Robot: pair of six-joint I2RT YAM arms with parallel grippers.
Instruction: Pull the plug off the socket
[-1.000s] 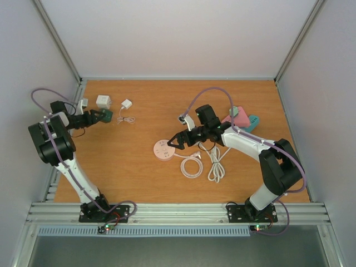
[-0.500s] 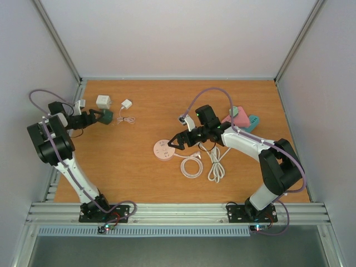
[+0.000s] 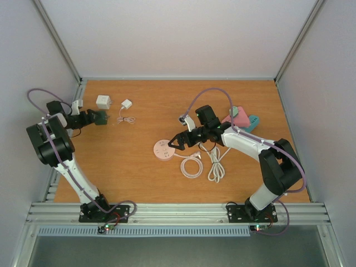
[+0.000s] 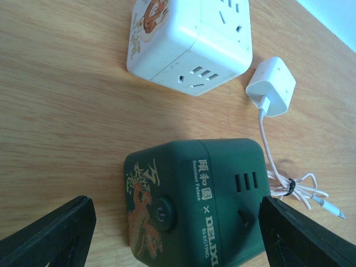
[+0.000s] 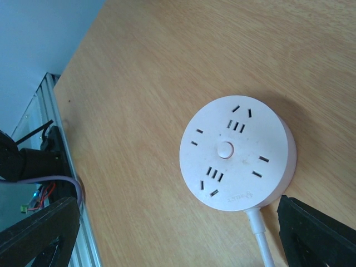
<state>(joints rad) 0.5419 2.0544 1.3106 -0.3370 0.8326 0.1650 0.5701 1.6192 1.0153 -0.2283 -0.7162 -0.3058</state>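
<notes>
Far left: left gripper (image 4: 178, 225) low over the wooden table (image 3: 144, 105), fingers (image 4: 50, 233) spread wide - released, clamped on nothing; a dark green cube socket (image 4: 194, 200) sits between them, a strip of bare wood showing at the left finger, the right fingertip just beside the cube's edge; contact there cannot be told.

Beyond the green cube: white cube socket (image 4: 189, 41), upright on the table, apart from the green one; near its right corner lies the white charger plug (image 4: 271, 86), flat on the wood and not seated in either cube; its thin cable (image 4: 266, 144) trails past the green cube to a tied bundle (image 4: 297, 192).

Centre: round pink socket (image 5: 236, 153) flat on the table, face up, white cord (image 5: 261, 239) leaving its near edge; right gripper (image 5: 178, 203) held well above the table beside it, fingers (image 5: 320, 236) parted wide - released, gripping nothing; the socket lies ahead of and between the fingertips, apart from both.

Right of that, in the top view: two loose white cable coils (image 3: 191, 166) near the pink socket; behind the right arm, a pink block (image 3: 229, 119) and teal pieces (image 3: 253, 120), too hidden to identify.
</notes>
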